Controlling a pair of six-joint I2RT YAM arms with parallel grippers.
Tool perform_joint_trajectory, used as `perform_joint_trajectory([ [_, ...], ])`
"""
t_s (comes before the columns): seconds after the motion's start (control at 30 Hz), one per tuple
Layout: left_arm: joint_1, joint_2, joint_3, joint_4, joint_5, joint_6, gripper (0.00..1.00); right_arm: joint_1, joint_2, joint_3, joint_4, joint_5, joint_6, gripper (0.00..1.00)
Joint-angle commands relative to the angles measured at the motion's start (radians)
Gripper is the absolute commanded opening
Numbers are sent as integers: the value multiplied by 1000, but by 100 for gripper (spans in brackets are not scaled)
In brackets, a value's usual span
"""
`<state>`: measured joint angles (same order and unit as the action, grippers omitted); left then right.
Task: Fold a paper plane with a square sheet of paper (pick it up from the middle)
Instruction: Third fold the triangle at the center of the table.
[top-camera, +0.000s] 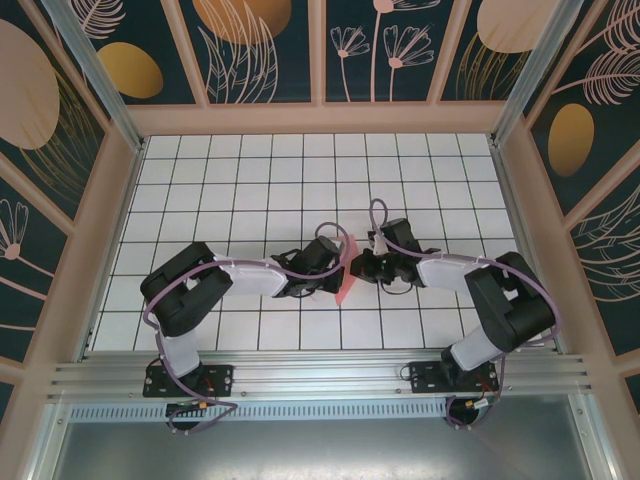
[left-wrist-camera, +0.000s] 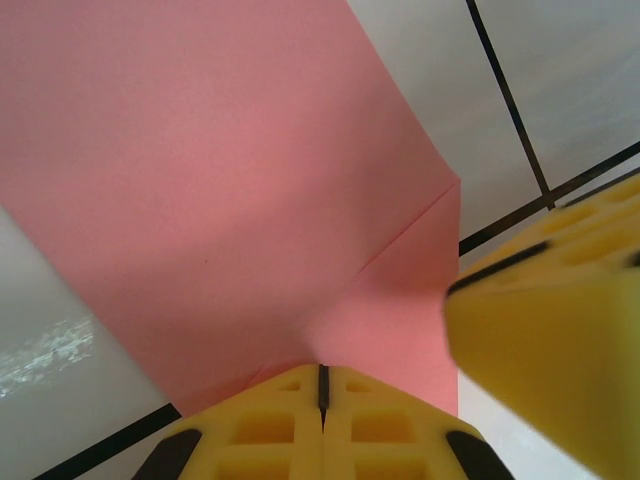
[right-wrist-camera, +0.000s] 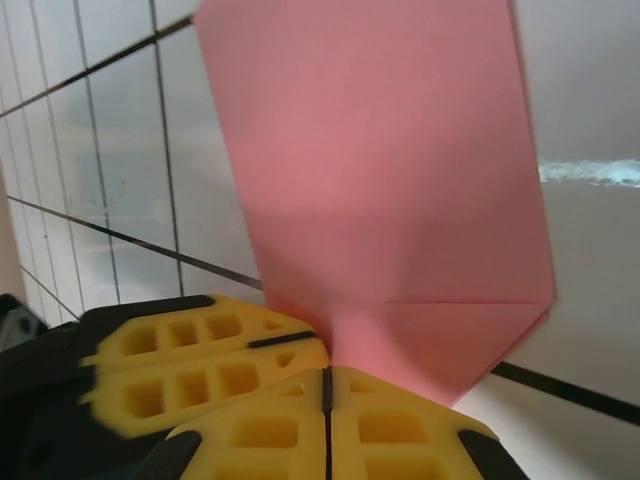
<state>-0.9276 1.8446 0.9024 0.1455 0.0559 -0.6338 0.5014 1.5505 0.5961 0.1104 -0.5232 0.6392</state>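
A walled enclosure, its panels painted with pale flowers and leaves on dark teal, is seen from above around a white table ruled into square tiles by dark lines. Two black-and-white arms are bolted to an aluminium rail at the near edge. The left arm and the right arm are both bent inward, so that their wrists meet near the middle of the table, a little toward the near side.

Between the wrists a salmon-pink sheet of paper is held, seen from above as a narrow, nearly edge-on strip over the tiles. Whether its edge touches the table cannot be told. In the left wrist view the sheet is shown as a broad pink plane spreading away from the fingers, with a straight crease running diagonally up to a corner at the right. In the right wrist view the sheet is shown as a tall shape with a triangular fold across its lower end.

The left end effector is closed, its yellow fingers pressed together on the paper's near edge. The right end effector is likewise closed, its fingers over the folded lower end. The two end effectors are set just beside each other on the paper.
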Motion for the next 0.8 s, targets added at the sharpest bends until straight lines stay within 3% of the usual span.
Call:
perform_joint_trajectory([
  [0.0, 4, 7, -41, -39, 29, -22, 0, 5, 60, -24, 39, 25, 16, 7],
  [0.17, 5, 7, -64, -11, 54, -37, 0, 5, 86, -21, 1, 46, -17, 6],
  [0.4, 19, 0, -88, 27, 79, -64, 0, 18, -49, -22, -22, -6, -8, 7],
  [0.77, 50, -5, -138, 101, 138, -98, 0, 121, -8, -121, 124, 36, 124, 7],
])
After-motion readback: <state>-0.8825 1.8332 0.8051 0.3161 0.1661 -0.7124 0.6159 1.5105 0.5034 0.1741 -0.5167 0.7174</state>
